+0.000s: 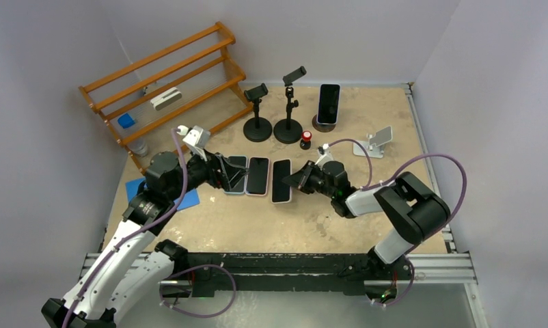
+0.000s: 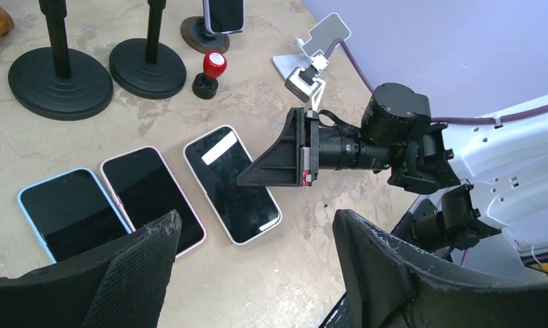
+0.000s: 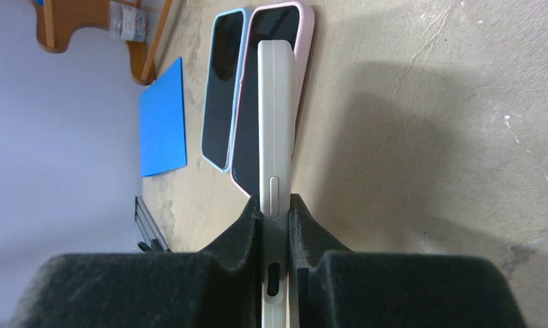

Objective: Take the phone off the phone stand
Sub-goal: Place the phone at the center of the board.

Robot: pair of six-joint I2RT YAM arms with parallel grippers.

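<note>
1. The left gripper (image 2: 254, 229) is held with jaws spread wide, fingers (image 2: 138, 270) angled downward.
2. The right gripper (image 3: 276, 205) is clamped on a white phone (image 3: 277, 116), pinched edge-on between its fingers.
3. Both forearms are stretched inward, fingertips facing each other.

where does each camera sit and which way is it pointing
top external: above and behind the arms, looking down on the table; left arm, right arm and their bases show.
left wrist: on the left arm, looking over the blue phone, pink phone and white phone toward the right arm; own open jaws at bottom.
right wrist: on the right arm, looking along the white phone's edge, clamped in its own jaws.
shared: all three views show those three phones.
</note>
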